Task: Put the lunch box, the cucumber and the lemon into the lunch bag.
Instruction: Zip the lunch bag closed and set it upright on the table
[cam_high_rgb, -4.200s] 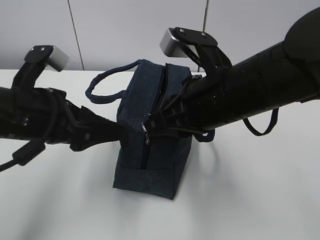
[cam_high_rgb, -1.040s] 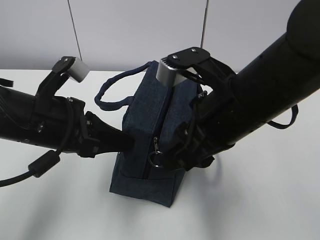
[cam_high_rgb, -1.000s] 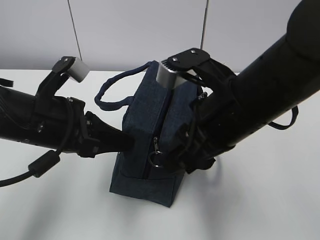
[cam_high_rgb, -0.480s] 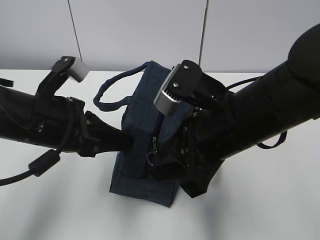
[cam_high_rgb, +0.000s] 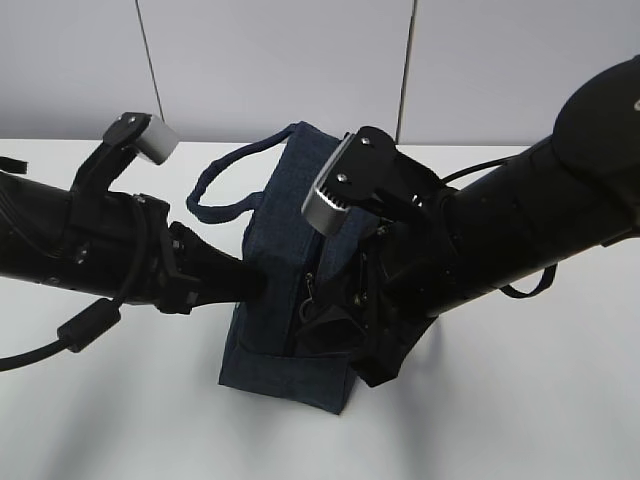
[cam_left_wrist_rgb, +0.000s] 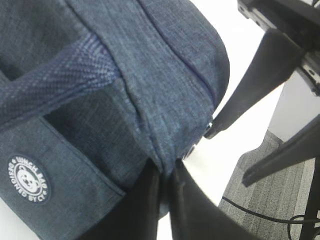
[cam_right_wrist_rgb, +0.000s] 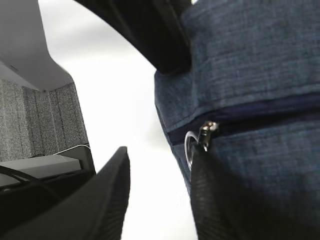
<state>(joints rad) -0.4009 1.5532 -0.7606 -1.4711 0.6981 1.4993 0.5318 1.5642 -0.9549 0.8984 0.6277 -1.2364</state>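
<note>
A navy lunch bag (cam_high_rgb: 290, 270) stands upright on a white table (cam_high_rgb: 520, 400), its side fabric pinched by the left gripper (cam_left_wrist_rgb: 165, 175), while the right gripper (cam_right_wrist_rgb: 160, 175), fingers apart, sits at the zipper's silver ring pull (cam_right_wrist_rgb: 192, 145).

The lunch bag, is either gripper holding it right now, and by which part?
The left gripper pinches a fold of the lunch bag fabric at its end. The right gripper is open beside the zipper ring, holding nothing.

Standing on the table (cam_high_rgb: 520, 420): the lunch bag (cam_high_rgb: 290, 250), left gripper (cam_high_rgb: 250, 285) at its left, right gripper (cam_high_rgb: 335, 335) at its near end.
</note>
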